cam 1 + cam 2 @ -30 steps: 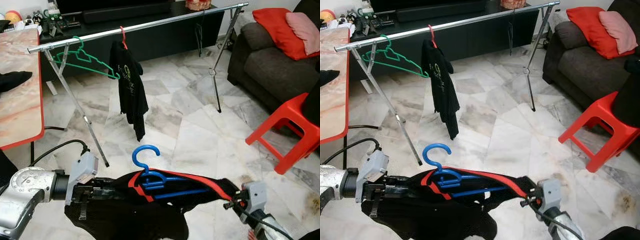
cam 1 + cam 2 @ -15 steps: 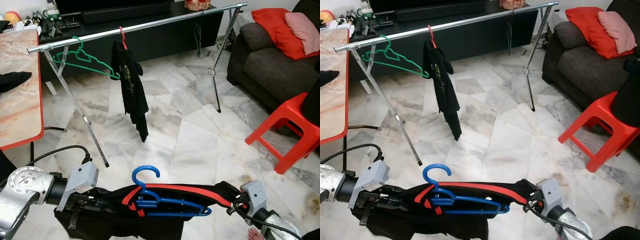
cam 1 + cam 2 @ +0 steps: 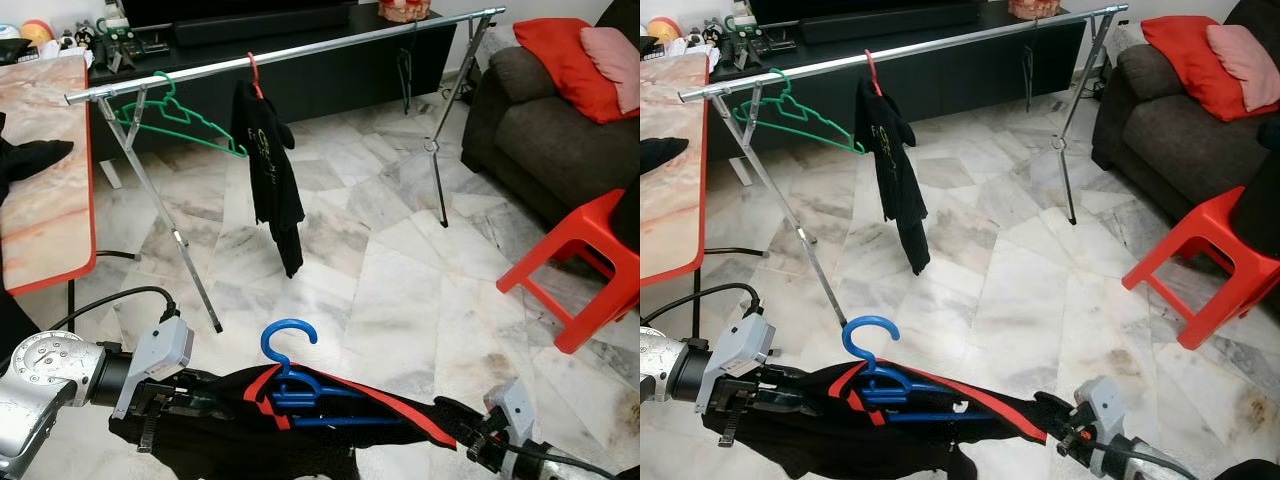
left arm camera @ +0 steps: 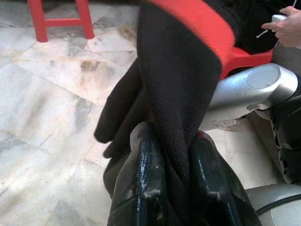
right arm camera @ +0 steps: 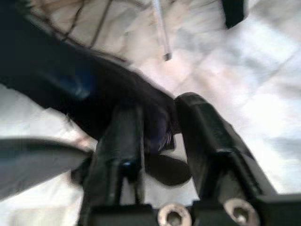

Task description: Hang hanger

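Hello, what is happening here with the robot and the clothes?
The robot holds a black garment with red trim, stretched between its two grippers. The left gripper is clamped on one end and the right gripper on the other. A blue hanger sits in the garment, hook up. The rack stands ahead across the floor, with a green hanger and a black shirt on it. The garment is not yet hung.

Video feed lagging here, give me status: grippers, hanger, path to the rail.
Left gripper and right gripper both clamped on black garment. Blue hanger inside it, hook up, well below clothes rail. Hung black shirt and green hanger occupy rail's left part.
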You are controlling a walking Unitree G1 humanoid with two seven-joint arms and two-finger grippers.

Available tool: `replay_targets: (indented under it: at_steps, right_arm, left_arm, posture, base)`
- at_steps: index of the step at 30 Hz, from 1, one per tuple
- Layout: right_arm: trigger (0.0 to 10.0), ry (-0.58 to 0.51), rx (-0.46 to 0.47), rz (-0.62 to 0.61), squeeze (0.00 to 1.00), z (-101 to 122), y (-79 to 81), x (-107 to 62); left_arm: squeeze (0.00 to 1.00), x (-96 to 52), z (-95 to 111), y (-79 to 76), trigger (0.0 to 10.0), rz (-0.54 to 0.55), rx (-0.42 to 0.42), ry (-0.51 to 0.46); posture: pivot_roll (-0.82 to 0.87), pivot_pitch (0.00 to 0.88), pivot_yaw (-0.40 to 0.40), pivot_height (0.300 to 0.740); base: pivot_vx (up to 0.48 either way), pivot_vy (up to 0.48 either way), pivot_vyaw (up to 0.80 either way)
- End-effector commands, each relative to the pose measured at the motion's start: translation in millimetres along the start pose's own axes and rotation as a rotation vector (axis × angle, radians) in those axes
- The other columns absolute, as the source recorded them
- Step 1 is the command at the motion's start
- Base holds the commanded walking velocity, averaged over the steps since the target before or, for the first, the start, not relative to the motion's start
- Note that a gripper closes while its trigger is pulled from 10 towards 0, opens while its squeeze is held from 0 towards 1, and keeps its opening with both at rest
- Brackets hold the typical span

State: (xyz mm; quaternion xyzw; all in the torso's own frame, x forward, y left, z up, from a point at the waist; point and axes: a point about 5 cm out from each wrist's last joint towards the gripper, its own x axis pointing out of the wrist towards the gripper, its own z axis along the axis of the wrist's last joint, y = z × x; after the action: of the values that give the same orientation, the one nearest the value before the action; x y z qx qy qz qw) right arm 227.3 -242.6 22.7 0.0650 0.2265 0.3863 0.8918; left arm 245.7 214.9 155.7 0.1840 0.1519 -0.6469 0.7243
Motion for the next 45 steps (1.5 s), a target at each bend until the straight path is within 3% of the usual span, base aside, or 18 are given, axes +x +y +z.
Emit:
replay_targets:
  at_steps: [1,4,9,13,15,17,18,24,27,28,34,35,37,38,40,41,42,45]
  right_arm:
    - [10.0,0.052,0.026,0.055,1.0,-7,3.2,-7.3]
    - [10.0,0.127,0.061,0.189,1.0,-13,13.5,-11.6]
    - [10.0,0.147,0.112,0.306,1.0,-13,25.6,-12.7]
    - [10.0,0.123,0.086,0.255,1.0,-12,24.1,-8.6]
    - [10.0,-0.003,0.068,0.101,1.0,-1,14.9,1.4]
    - [10.0,-0.043,0.065,0.081,1.0,3,14.7,3.4]
    - [10.0,-0.1,0.094,0.089,0.0,11,18.3,6.0]
    - [10.0,-0.116,0.098,0.279,0.0,20,51.4,9.5]
    - [10.0,-0.108,0.092,0.335,0.0,25,59.2,6.8]
    - [10.0,-0.113,0.076,0.372,0.0,31,65.5,5.3]
    - [10.0,-0.16,0.009,0.389,0.0,54,68.2,3.9]
    - [10.0,-0.177,-0.008,0.39,0.98,63,68.0,2.5]
    - [10.0,-0.19,-0.023,0.401,1.0,73,68.5,1.0]
    - [10.0,-0.174,-0.094,0.446,1.0,89,71.8,-1.8]
    - [10.0,-0.021,-0.264,0.504,1.0,101,71.4,-5.7]
    - [10.0,-0.021,-0.264,0.504,1.0,101,71.4,-5.7]
    - [10.0,0.102,-0.359,0.499,1.0,99,65.0,-8.6]
    - [10.0,0.206,-0.432,0.494,1.0,95,57.5,-11.8]
  left_arm:
    - [0.0,-10.2,4,1.7,10.0,0.023,0.014,0.005]
    - [0.0,-7.8,3,0.9,10.0,0.015,0.012,0.008]
    - [0.0,-5.1,3,-0.5,10.0,0.009,0.005,-0.001]
    - [0.0,-4.9,3,0.3,10.0,0.021,-0.004,-0.021]
    - [0.0,0.3,3,6.9,10.0,0.088,-0.011,-0.049]
    - [0.0,3.0,2,7.6,10.0,0.099,-0.008,-0.056]
    - [0.0,8.6,2,9.9,10.0,0.131,-0.002,-0.07]
    - [0.0,30.9,-5,22.7,10.0,0.274,-0.054,-0.12]
    - [0.0,39.5,-10,27.8,10.0,0.32,-0.085,-0.102]
    - [0.0,49.6,-16,34.1,10.0,0.386,-0.114,-0.068]
    - [0.0,63.5,-27,36.8,10.0,0.429,-0.162,-0.048]
    - [0.0,66.9,-29,33.7,10.0,0.404,-0.169,-0.039]
    - [0.0,70.3,-30,30.4,10.0,0.376,-0.169,-0.022]
    - [0.0,74.8,-35,25.8,10.0,0.337,-0.17,0.026]
    - [0.0,77.0,-40,18.3,10.0,0.27,-0.16,0.087]
    - [0.0,77.0,-40,18.3,10.0,0.27,-0.16,0.087]
    - [0.0,77.4,-41,14.1,10.0,0.227,-0.14,0.115]
    - [0.0,76.9,-41,10.5,10.0,0.188,-0.123,0.135]
  posture:
    - [-0.04,0.164,-0.028,0.74]
    - [-0.04,0.162,-0.028,0.74]
    - [-0.04,0.15,-0.024,0.74]
    - [-0.03,0.149,-0.022,0.74]
    - [-0.03,0.152,-0.022,0.74]
    - [-0.03,0.152,-0.022,0.74]
    - [-0.03,0.16,-0.02,0.74]
    - [-0.04,0.17,-0.016,0.74]
    - [-0.04,0.172,-0.017,0.74]
    - [-0.05,0.171,-0.019,0.74]
    - [-0.06,0.172,-0.019,0.74]
    - [-0.06,0.176,-0.014,0.74]
    - [-0.06,0.179,-0.012,0.74]
    - [-0.07,0.181,-0.008,0.74]
    - [-0.08,0.181,-0.008,0.74]
    - [-0.08,0.181,-0.008,0.74]
    - [-0.08,0.183,-0.008,0.74]
    - [-0.08,0.179,-0.011,0.74]
  base:
    - [0.0,0.0,0.0]
    - [0.0,0.0,0.0]
    - [0.0,0.0,0.0]
    - [0.0,0.0,0.0]
    - [0.0,0.0,0.0]
    - [0.0,0.0,0.0]
    - [0.0,0.0,0.0]
    - [0.0,0.0,0.0]
    - [0.0,0.0,0.0]
    - [0.0,0.0,0.0]
    - [0.0,0.0,0.0]
    - [0.0,0.0,0.0]
    - [0.0,0.0,0.0]
    - [0.0,0.0,0.0]
    - [0.0,0.0,0.0]
    - [0.0,0.0,0.0]
    - [0.0,0.0,0.0]
    - [0.0,0.0,0.0]
